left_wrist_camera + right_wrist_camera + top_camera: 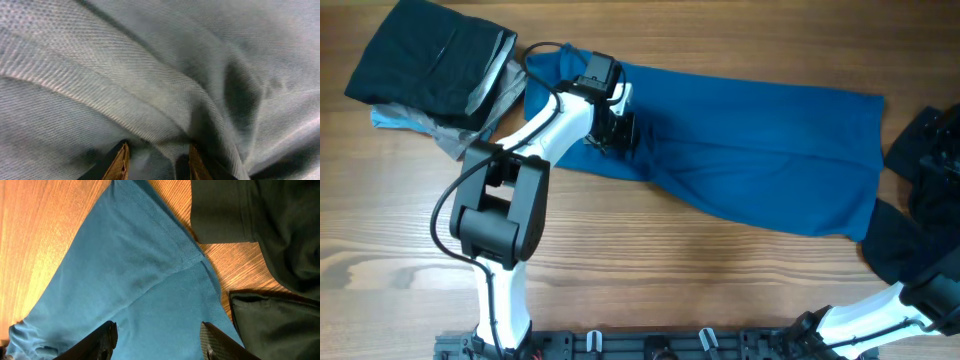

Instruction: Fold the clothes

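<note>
The wooden table (pixel 670 270) carries both arms' bases at its near edge. At the near right, the right gripper (pixel 157 332) hangs over a corner of the large royal-blue short-sleeved shirt (pixel 750 150), its 2 fingers apart with nothing between them. Dark, crumpled black garments (pixel 905 240) lie just beside that corner and touch it. The blue shirt is spread in a long band across the middle of the table, wrinkled and partly doubled over. Farther in, the left gripper (pixel 615 130) is pressed down onto the shirt's left part. Its wrist view shows the fingertips (pixel 120 162) apart with rumpled cloth lying between them. At the far left sits a folded black piece (pixel 430 60) on a grey piece (pixel 495 85) and a light-blue piece (pixel 395 118).
</note>
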`<control>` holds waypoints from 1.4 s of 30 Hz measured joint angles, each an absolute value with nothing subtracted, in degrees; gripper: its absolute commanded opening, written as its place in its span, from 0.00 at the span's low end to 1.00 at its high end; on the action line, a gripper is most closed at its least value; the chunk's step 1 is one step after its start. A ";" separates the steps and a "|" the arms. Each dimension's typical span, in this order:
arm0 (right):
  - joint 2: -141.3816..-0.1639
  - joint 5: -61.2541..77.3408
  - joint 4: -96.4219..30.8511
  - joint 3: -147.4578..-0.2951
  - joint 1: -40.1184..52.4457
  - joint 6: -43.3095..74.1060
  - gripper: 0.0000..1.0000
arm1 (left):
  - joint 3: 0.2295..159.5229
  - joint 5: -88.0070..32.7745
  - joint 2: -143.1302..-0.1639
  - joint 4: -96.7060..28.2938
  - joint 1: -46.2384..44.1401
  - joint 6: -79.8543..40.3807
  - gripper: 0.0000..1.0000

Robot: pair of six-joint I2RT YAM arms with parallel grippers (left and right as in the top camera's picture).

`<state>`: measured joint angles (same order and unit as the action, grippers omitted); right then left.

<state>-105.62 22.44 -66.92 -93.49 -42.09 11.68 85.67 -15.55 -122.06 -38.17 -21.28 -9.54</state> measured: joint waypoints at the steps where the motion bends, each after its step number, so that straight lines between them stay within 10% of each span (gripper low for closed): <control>1: -105.62 22.44 -66.89 -93.51 -42.09 11.68 0.57 | 85.67 -15.57 -122.17 -37.52 -21.67 -9.54 0.38; 10: -105.62 22.44 -66.94 -93.49 -42.09 11.68 0.57 | 85.67 -15.81 -122.69 -34.46 -22.02 -9.56 0.28; 13: -105.62 22.41 -66.94 -93.51 -42.09 11.68 0.57 | 85.67 -15.99 -122.91 -32.32 -22.02 -9.76 0.04; 42: -105.62 18.33 -69.60 -91.35 -42.09 13.74 0.65 | 85.73 -8.75 -108.18 -62.46 -18.57 -9.37 0.04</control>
<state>-105.62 18.33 -69.60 -91.35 -42.09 13.74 85.73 -8.75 -108.18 -62.46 -18.57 -9.37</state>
